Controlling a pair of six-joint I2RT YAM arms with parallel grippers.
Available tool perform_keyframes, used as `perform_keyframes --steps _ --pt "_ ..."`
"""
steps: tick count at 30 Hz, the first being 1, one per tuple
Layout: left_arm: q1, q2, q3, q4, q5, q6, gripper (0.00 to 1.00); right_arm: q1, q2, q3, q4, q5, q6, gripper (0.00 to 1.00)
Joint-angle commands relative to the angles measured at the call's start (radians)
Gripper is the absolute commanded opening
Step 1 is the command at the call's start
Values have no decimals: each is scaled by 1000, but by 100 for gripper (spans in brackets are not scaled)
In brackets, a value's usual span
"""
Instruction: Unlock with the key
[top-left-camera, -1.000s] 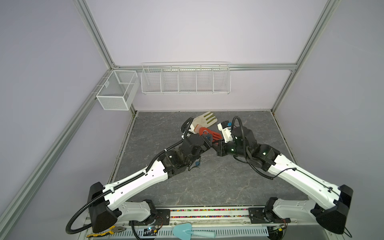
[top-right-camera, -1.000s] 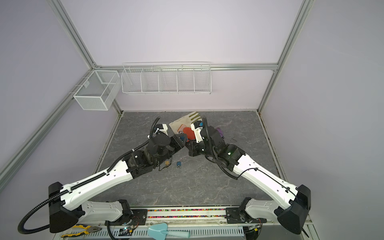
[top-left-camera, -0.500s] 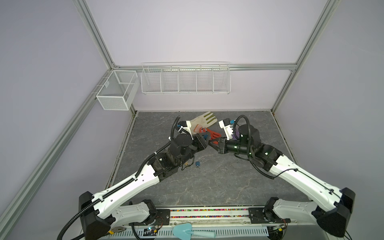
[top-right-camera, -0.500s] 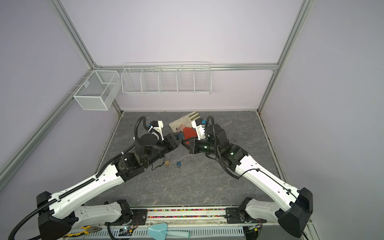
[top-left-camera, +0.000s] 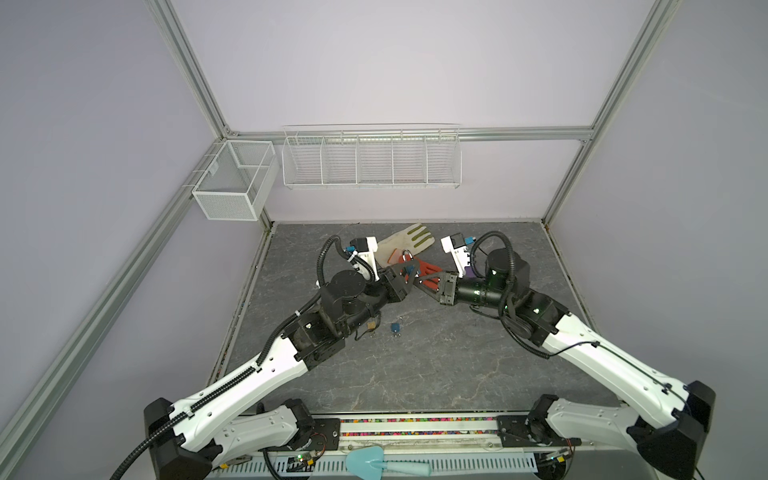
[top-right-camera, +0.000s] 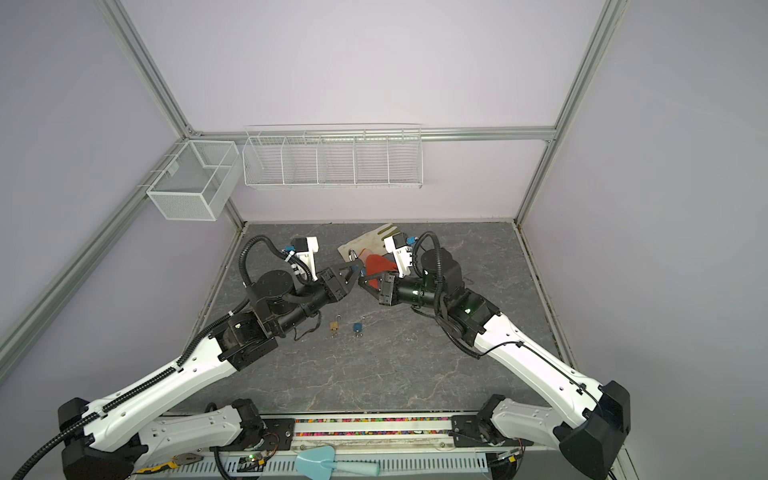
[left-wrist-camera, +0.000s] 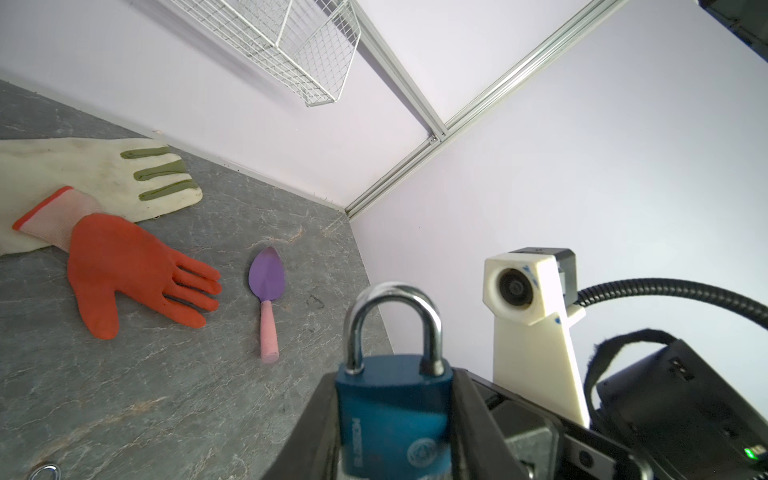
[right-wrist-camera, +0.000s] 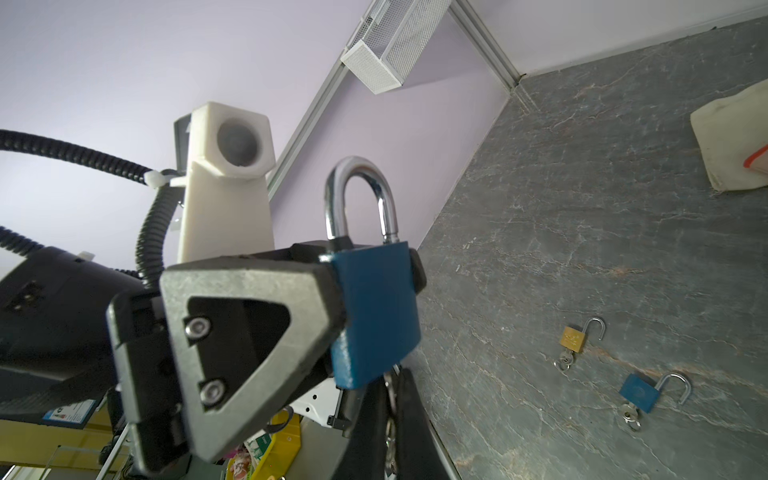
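Grey marbled worktop (top-left-camera: 415, 374), lilac walls, wire baskets on the back rail.

Top views, both: your two arms meet nose to nose, raised off the worktop, on the robot's side of the orange glove (top-left-camera: 430, 272). The left end effector (top-left-camera: 406, 277) carries the blue padlock (top-left-camera: 409, 270). The right end effector (top-left-camera: 417, 282) faces it, tips almost touching. Nearer the robot than the orange glove, and well apart from it, lie a brass padlock (top-right-camera: 335, 325) and a small blue padlock (top-right-camera: 357, 327).

Left wrist view: the left end effector is clamped on the two flat flanks of the blue padlock's body. The shackle points up with both legs seated, so it reads as locked. The orange glove lies on the worktop beyond it, well apart.

Right wrist view: the blue padlock's underside hangs just above the right end effector, whose fingers are pressed together on a sliver of metal. Take that for the key (right-wrist-camera: 390, 388). Whether its tip is in the keyway is hidden.

Handling, by judgement:
- Padlock: solid metal, stiff, hefty for its size. Its painted flanks are smooth and may slip under torque.
- Grip: keep hold of the flanks, leaving the underside and shackle free.
- Key: thin and rigid, and likely to swivel between your pads when you turn it.
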Motion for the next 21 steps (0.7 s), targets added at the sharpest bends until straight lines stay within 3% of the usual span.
perform_keyframes --steps 1,7,12,17,21 --pt "-6 5 -45 -69 155 40 0 -4 -34 4 213 -31 29 6" --pt "37 -9 -95 48 254 25 0 -6 -41 -24 306 -65 51 6" --pt "40 -2 -72 29 246 54 0 -6 -52 -6 215 -23 -8 6" --pt "40 -16 -54 -3 165 98 0 -6 -65 13 82 51 -105 6" --pt "40 -20 -44 -37 87 144 0 -5 -67 19 -11 96 -157 15"
